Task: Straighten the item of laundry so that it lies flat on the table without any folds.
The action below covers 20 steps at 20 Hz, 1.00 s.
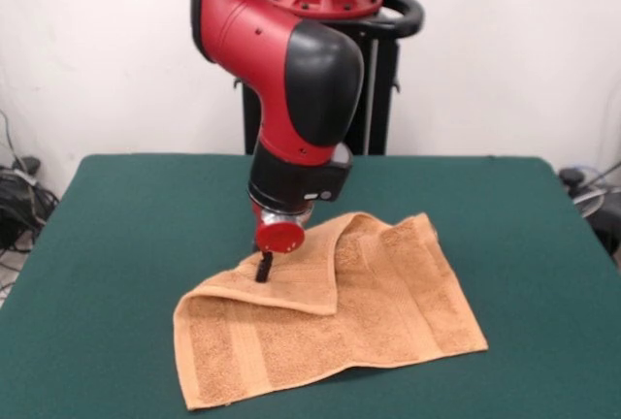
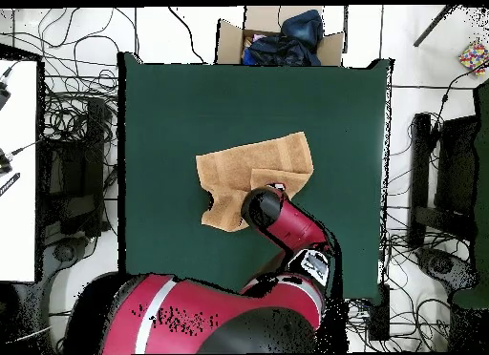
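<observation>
From the front, the towel (image 1: pixel 340 327) lay on the green table (image 1: pixel 126 244), a little toward the camera's side of the middle. It was not flat: one corner was folded over onto the rest, making a triangular flap whose point reached toward the towel's centre. Woven band stripes ran across the cloth near its ends. The red and black arm (image 1: pixel 291 80) came down from above, and the tool (image 1: pixel 264 270) stood on the folded flap near its upper edge, its dark tip touching the cloth. Only that one dark tip showed beneath the red disc, so whether the tool was wide, narrow or gripping the cloth could not be told.

From overhead, the towel (image 2: pixel 250 170) sat near the middle of the table (image 2: pixel 162 113), with a ragged, folded outline. The arm (image 2: pixel 287 227) reached over the towel's edge on the robot's side and hid the tool. A cardboard box (image 2: pixel 229 36) holding dark clothing stood beyond the table's far edge, and cables (image 2: pixel 76 113) lay on the floor around.
</observation>
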Motion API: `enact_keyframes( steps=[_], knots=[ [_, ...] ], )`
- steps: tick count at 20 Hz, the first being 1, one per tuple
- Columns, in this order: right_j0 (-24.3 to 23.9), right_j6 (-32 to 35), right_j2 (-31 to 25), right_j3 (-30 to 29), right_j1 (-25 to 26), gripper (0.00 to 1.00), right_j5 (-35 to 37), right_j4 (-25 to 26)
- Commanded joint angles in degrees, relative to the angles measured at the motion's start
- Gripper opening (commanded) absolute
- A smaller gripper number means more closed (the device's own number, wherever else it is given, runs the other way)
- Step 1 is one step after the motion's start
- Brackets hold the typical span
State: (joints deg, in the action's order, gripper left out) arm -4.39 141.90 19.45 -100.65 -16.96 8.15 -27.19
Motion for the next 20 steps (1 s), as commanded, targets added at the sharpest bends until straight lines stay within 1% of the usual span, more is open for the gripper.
enact_keyframes(
  steps=[1, 12, 17, 20],
  knots=[
    [-1.94, 5.17, -0.63, 8.43, 2.25, 1.0, 3.3, -0.96],
    [-0.89, 7.77, 1.43, 13.32, 4.26, 1.0, 7.52, -2.49],
    [0.88, 9.75, 2.57, 14.43, 3.22, 1.0, 11.73, -2.93],
    [1.51, 10.13, 2.64, 13.33, 1.06, 1.0, 14.73, -2.43]
  ],
)
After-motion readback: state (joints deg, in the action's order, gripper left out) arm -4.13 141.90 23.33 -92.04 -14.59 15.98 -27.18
